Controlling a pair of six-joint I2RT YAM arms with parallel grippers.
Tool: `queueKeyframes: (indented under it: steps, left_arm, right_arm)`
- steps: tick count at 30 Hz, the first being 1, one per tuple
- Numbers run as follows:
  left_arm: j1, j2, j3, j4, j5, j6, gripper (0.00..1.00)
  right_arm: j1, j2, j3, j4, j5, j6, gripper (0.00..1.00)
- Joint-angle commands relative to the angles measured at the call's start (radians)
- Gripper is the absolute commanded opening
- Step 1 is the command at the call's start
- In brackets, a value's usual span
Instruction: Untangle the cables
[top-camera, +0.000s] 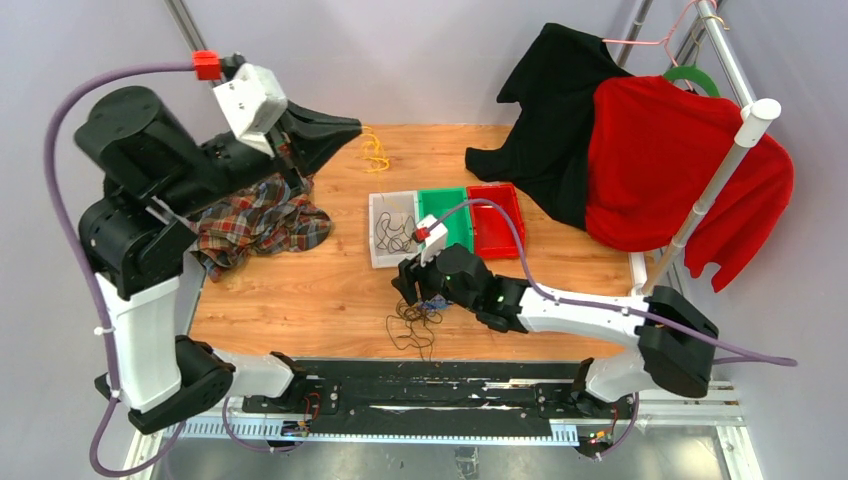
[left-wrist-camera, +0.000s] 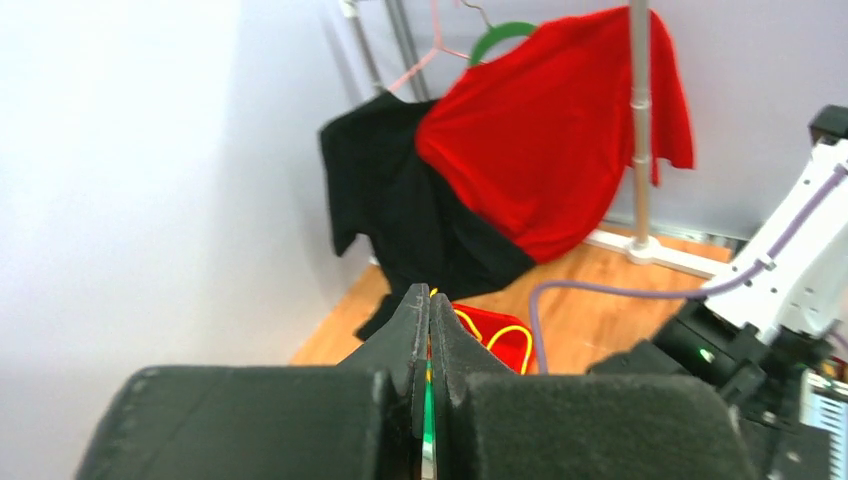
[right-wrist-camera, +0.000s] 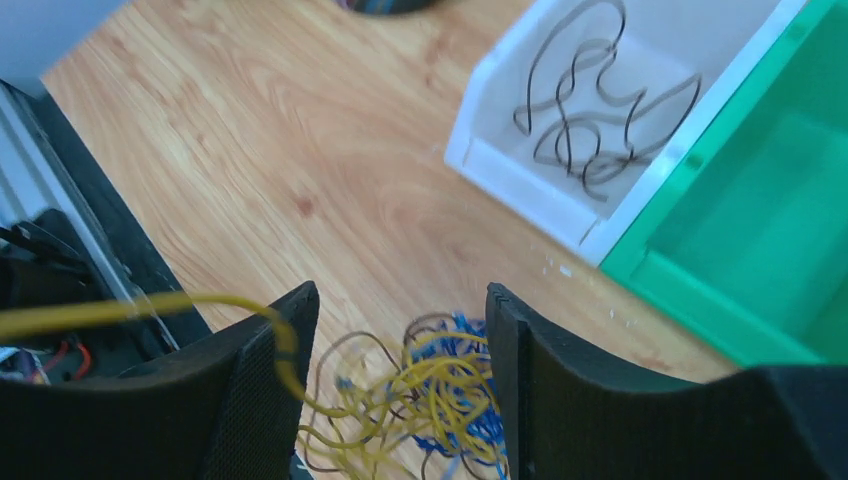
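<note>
Right gripper (top-camera: 408, 290) hangs partly open, right over the cables (top-camera: 415, 322), a yellow, blue and black clump by the middle of the bench's (top-camera: 320, 290) near edge. Left gripper (top-camera: 353, 127) is up at the far edge, pinched tight on a yellow strand (top-camera: 375, 150). Black loops (top-camera: 393, 235) lie in the white bin (top-camera: 392, 263).

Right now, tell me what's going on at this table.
The right gripper hangs open just above a tangled clump of yellow, blue and black cables on the table. The left gripper is raised at the back, shut on a yellow cable. Some black cables already lie in the white bin.
</note>
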Motion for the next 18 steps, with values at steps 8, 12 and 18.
queueKeyframes:
  steps: [8, 12, 18]
  left_arm:
    - [0.004, -0.120, -0.059, 0.358, -0.369, 0.213, 0.00]
    - [0.004, -0.124, -0.064, 0.510, -0.462, 0.247, 0.00]
    - [0.004, -0.125, -0.111, 0.448, -0.355, 0.157, 0.00]
  right_arm:
    - [0.000, 0.165, -0.233, 0.114, 0.029, 0.150, 0.58]
    - [0.010, 0.175, -0.298, 0.131, 0.050, 0.179, 0.58]
    - [0.012, 0.081, -0.315, 0.084, 0.069, 0.189, 0.67]
